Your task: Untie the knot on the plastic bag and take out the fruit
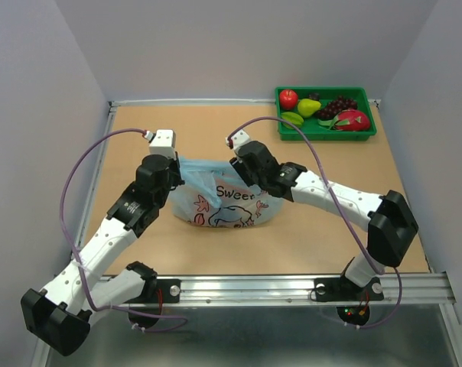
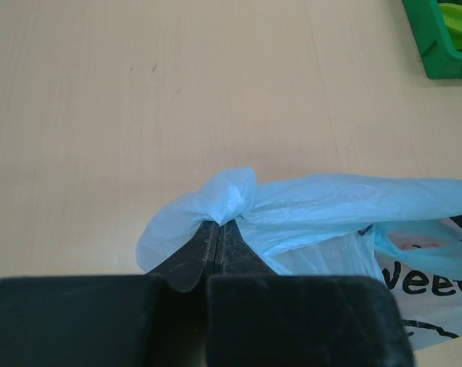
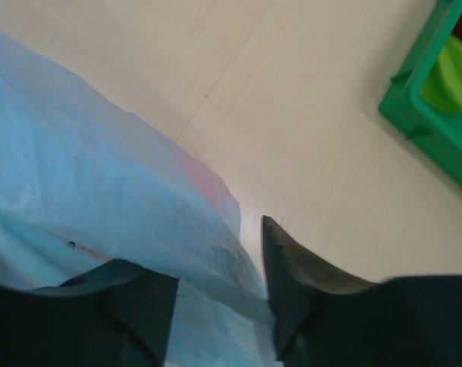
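Note:
The light blue plastic bag (image 1: 223,205) with its pink-red print lies mid-table, its top edge stretched between both grippers. My left gripper (image 1: 177,174) is at the bag's left top corner. In the left wrist view that gripper (image 2: 219,224) is shut on a crumpled bunch of blue plastic (image 2: 232,191); whether that bunch is the knot I cannot tell. My right gripper (image 1: 244,173) is at the bag's right top. Its jaws (image 3: 204,264) stand apart with bag film (image 3: 101,176) draped between them and over the left finger. No fruit can be made out inside the bag.
A green tray (image 1: 326,134) at the back right holds a red apple (image 1: 288,99), a green pear (image 1: 308,107), grapes and a dragon fruit. Its corner shows in both wrist views (image 2: 437,61) (image 3: 422,115). White walls enclose the table on three sides.

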Robot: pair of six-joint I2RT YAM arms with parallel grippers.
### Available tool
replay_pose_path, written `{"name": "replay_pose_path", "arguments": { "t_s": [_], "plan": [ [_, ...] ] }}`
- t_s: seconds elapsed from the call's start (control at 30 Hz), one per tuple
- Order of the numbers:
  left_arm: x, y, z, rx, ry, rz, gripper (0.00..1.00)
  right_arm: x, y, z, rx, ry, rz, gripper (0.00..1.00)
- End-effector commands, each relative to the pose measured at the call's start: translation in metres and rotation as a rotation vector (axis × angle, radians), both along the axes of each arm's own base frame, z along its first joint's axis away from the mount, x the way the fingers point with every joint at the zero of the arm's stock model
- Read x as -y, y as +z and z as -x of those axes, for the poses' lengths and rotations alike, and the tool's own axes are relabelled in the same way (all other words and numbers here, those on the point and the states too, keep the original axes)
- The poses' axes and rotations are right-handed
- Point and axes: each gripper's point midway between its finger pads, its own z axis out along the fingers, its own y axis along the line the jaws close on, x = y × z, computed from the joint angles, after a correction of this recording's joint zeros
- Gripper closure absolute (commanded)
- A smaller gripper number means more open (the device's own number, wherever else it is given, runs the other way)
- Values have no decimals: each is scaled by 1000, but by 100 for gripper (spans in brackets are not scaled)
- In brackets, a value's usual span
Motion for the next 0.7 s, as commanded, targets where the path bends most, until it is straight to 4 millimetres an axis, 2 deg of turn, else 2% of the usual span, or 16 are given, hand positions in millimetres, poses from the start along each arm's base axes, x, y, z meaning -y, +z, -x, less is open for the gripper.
{"name": "replay_pose_path", "arguments": {
  "t_s": [0.0, 0.07, 0.1, 0.17, 0.2, 0.23, 0.3, 0.33, 0.37, 0.4, 0.43, 0.47, 0.5, 0.53, 0.57, 0.67],
  "plan": [
    [-6, 15, -2, 67, 22, 10, 100, -1, 31, -12, 56, -20, -52, 65],
    [-11, 12, -4, 60, 46, -4, 100, 2, 49, -14, 90, -32, -73, 86],
    [-14, 10, -6, 55, 65, -9, 100, 5, 71, -13, 123, -38, -111, 99],
    [-25, 12, -13, 52, 132, -24, 100, 9, 119, -8, 193, -39, -204, 99],
    [-29, 13, -16, 46, 160, -20, 100, 11, 136, -6, 216, -37, -240, 99],
    [-34, 22, -23, 52, 199, -20, 100, 10, 156, -4, 240, -28, -283, 99],
    [-36, 32, -29, 48, 221, -8, 99, 10, 175, 2, 259, -8, -335, 99],
    [-34, 48, -33, 72, 229, 29, 94, 5, 177, 3, 253, 15, -347, 99],
    [-33, 57, -34, 85, 233, 51, 88, 3, 173, 3, 241, 14, -354, 99],
    [-31, 66, -33, 99, 229, 78, 63, 1, 168, 4, 228, 11, -357, 99],
    [-29, 74, -31, 114, 219, 112, 44, 1, 161, 3, 213, 0, -363, 99],
    [-23, 88, -26, 141, 194, 184, 28, 0, 155, 4, 196, -8, -371, 99],
    [-21, 93, -21, 148, 184, 227, 16, -3, 142, 7, 155, -23, -400, 99],
    [-17, 88, -17, 134, 165, 256, 3, -6, 136, 9, 131, -14, -418, 99],
    [-16, 95, -8, 149, 163, 333, 1, -9, 123, 11, 98, -28, -440, 99],
    [-6, 68, 11, 84, 139, 469, 1, -14, 112, 14, 57, -45, -495, 99]
  ]
}}
